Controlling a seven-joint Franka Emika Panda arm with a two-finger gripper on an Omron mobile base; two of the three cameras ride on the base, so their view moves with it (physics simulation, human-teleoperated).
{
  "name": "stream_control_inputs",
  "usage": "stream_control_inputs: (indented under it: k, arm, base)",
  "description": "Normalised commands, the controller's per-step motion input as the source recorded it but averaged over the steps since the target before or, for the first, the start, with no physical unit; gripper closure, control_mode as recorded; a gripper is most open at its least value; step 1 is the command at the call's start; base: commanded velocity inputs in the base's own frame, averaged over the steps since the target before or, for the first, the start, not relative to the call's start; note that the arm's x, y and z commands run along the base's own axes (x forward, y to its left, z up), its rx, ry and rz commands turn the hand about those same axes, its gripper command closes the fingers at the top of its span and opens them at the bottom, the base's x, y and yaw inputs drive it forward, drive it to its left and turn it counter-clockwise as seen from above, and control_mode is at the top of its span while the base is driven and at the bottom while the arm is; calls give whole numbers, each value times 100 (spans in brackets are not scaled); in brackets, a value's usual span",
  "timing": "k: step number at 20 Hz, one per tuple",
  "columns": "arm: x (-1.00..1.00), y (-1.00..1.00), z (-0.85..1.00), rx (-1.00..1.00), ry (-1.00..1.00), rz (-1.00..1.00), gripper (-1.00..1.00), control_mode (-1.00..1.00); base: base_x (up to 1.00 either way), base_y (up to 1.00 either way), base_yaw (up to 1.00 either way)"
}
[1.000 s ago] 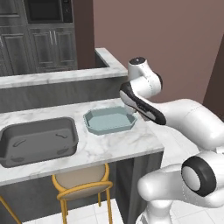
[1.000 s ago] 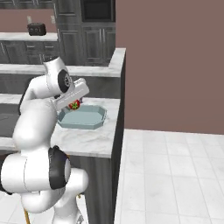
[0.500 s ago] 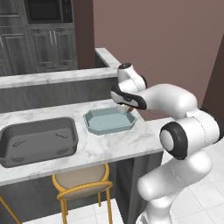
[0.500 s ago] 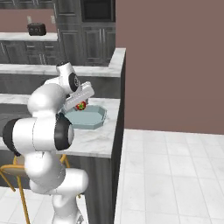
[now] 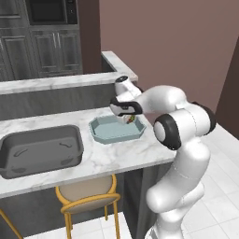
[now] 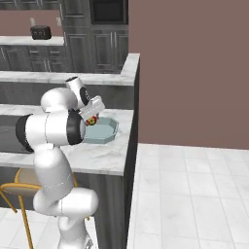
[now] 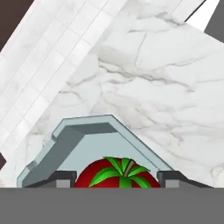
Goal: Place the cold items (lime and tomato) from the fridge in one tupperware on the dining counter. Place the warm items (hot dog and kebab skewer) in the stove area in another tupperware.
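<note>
Here the gripper (image 5: 128,119) hangs just above the pale blue tupperware (image 5: 103,134) on the marble dining counter (image 5: 116,158), its 2 fingers closed on the tomato (image 7: 119,174), which sits between them over the container's interior. In the hand view the tomato's green calyx and short stem face the camera, so its stem axis runs roughly along the gripper's line of sight; being near round, it has no marked long axis. From the right base view a speck of green shows beside the red fruit (image 6: 91,120), and that is the tomato's own leaves. By appearance, the cold half of the task is at its release step, with the tomato not yet set down. The dark roasting pan (image 5: 41,150) stands on the same counter, close beside the tupperware. The hot dog and kebab skewer presumably remain to be packed.
</note>
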Motion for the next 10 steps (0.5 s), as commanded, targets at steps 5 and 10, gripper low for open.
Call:
stream_control_inputs:
  k: [5,10]
  arm:
    - [39,0,-53,7,-17,0,100,-100]
    - [36,0,-54,3,-8,0,100,-100]
  base:
    - [0,0,0]
    - [0,0,0]
